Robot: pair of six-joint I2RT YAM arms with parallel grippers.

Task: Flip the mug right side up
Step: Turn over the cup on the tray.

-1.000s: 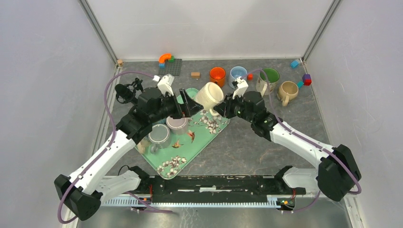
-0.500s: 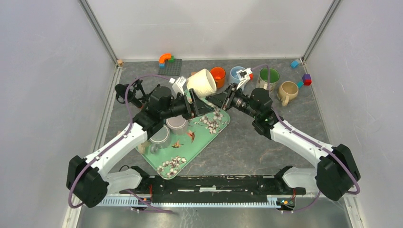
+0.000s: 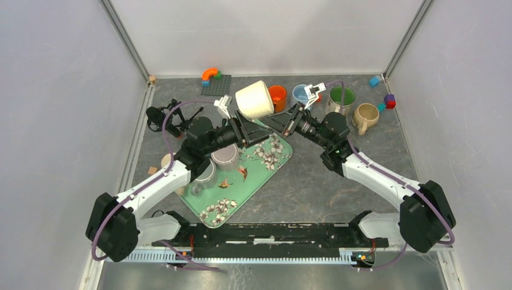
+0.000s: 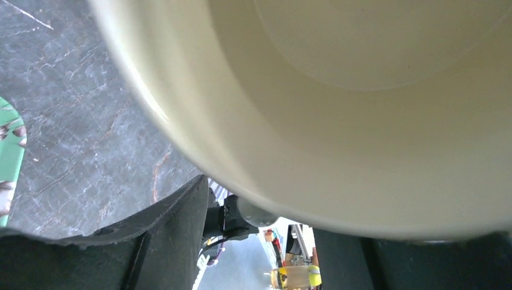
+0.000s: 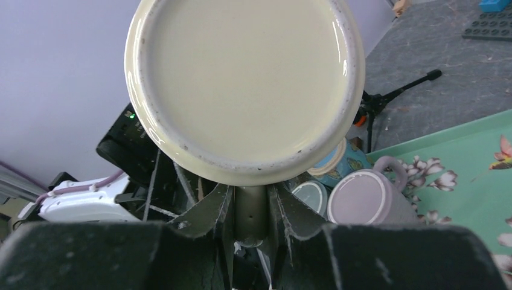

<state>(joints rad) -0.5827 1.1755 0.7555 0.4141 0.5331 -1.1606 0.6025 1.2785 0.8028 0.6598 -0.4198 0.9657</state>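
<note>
A cream mug (image 3: 255, 99) hangs in the air above the back of the table, lying on its side. Its base (image 5: 244, 78) faces the right wrist camera and its inside (image 4: 362, 121) faces the left one. My right gripper (image 3: 288, 122) (image 5: 250, 193) is shut on the mug's handle (image 5: 250, 211), which stands between its two fingers. From the left, my left gripper (image 3: 241, 128) (image 4: 259, 211) meets the mug's mouth with its jaws partly spread. One finger (image 4: 163, 235) lies just outside the rim and the gap between the fingers shows background.
Below the mug lies a green flowered tray (image 3: 259, 175) holding an upside-down purple mug (image 3: 224, 156) and a grey one (image 3: 202, 171). Orange (image 3: 276, 95), blue (image 3: 300, 93), green (image 3: 343, 96) and tan (image 3: 365, 115) mugs stand at the back. A small black tripod (image 3: 163, 118) stands at the left.
The right gripper has carried the mug up, back and to the left, tipping it over. The left arm has swung in to the mug's mouth and its jaws have narrowed.
</note>
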